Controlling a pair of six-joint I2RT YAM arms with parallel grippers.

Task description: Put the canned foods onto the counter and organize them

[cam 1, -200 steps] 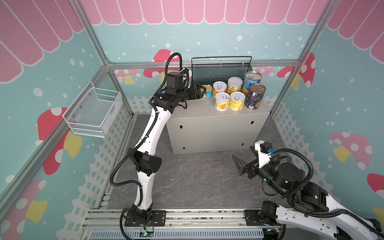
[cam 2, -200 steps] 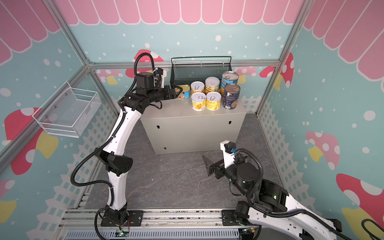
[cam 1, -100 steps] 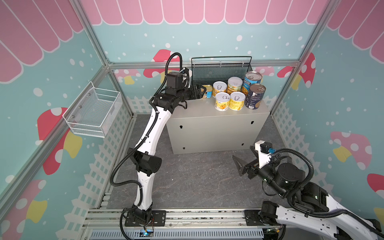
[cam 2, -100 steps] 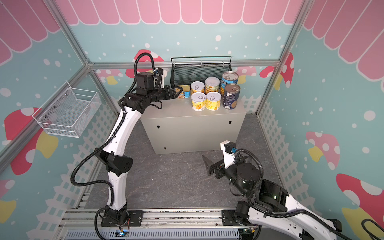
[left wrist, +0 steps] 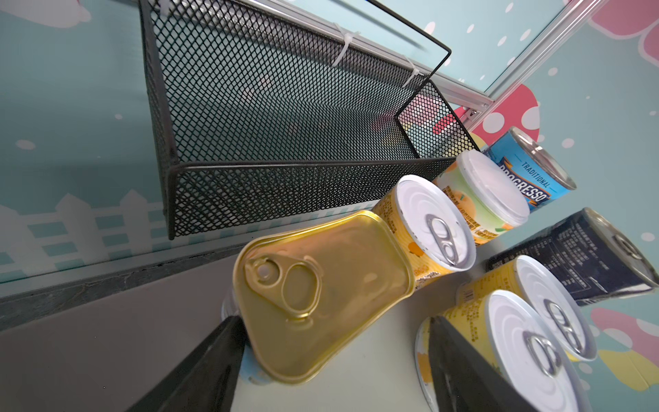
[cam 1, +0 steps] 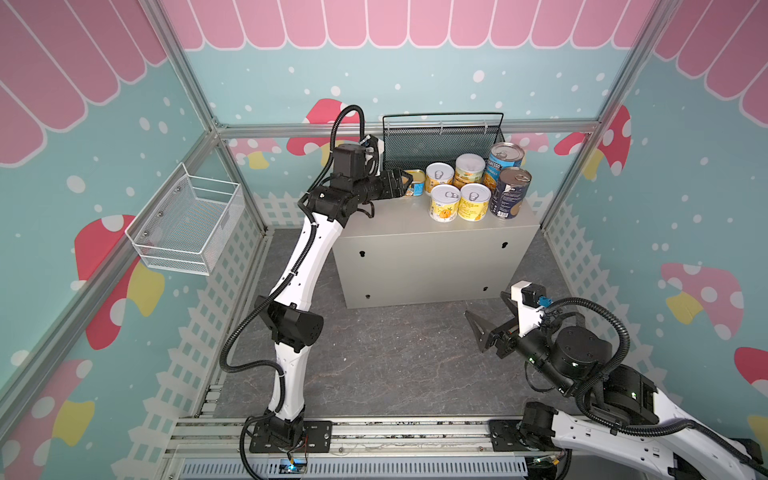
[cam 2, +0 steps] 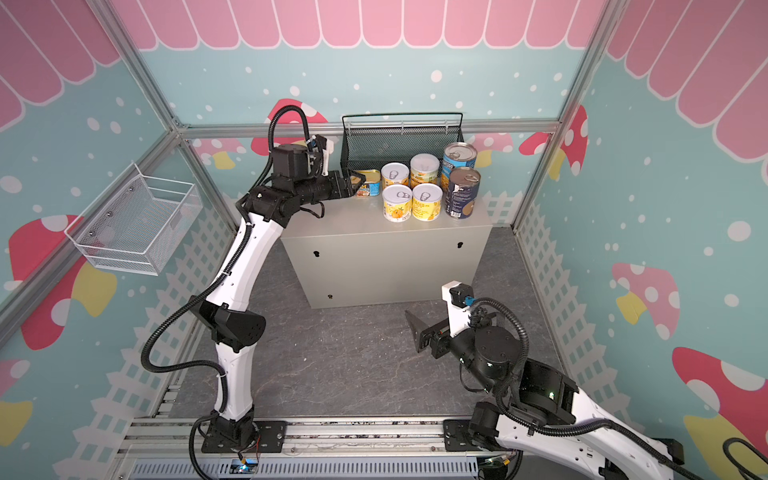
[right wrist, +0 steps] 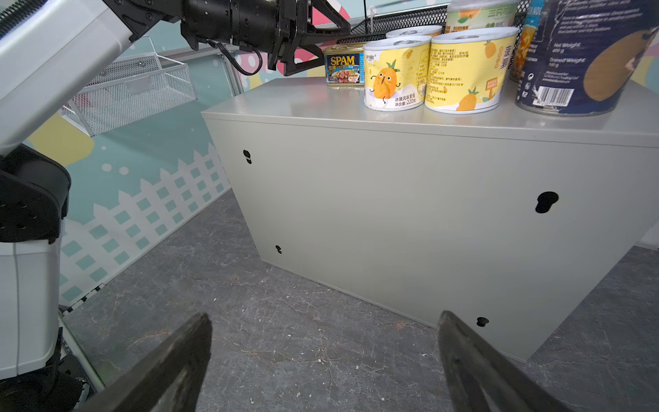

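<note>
In both top views the beige-grey metal box serving as the worktop (cam 1: 399,232) is seen at centre, against the back wall. Six of the seven tins are gathered roughly on the right half of its top. Four small yellow-labelled tins with white lids (cam 1: 445,203) are set in a two-by-two block. Two taller blue-labelled tins (cam 1: 510,193) are stood to their right, near the right edge. The flat, gold-topped rectangular SPAM tin (cam 1: 417,183) is placed to their left at the rear edge, below the black mesh basket (cam 1: 440,141). Open room is offered by the left half of the top.

The left pincer (cam 1: 404,183) is held level at the SPAM tin, fingers apart. Only in the left wrist view is bare worktop shown between the SPAM tin (left wrist: 321,285) and one finger (left wrist: 460,371), which is just beside a front yellow tin. Contact by the other finger cannot be told. Only in the right wrist view is the label of the SPAM tin (right wrist: 344,69) readable.

The right pincer (cam 1: 490,312) is spread wide above the grey floor (cam 1: 374,353) at lower right, apart from the box front and its black keyholes (right wrist: 545,201).
</note>
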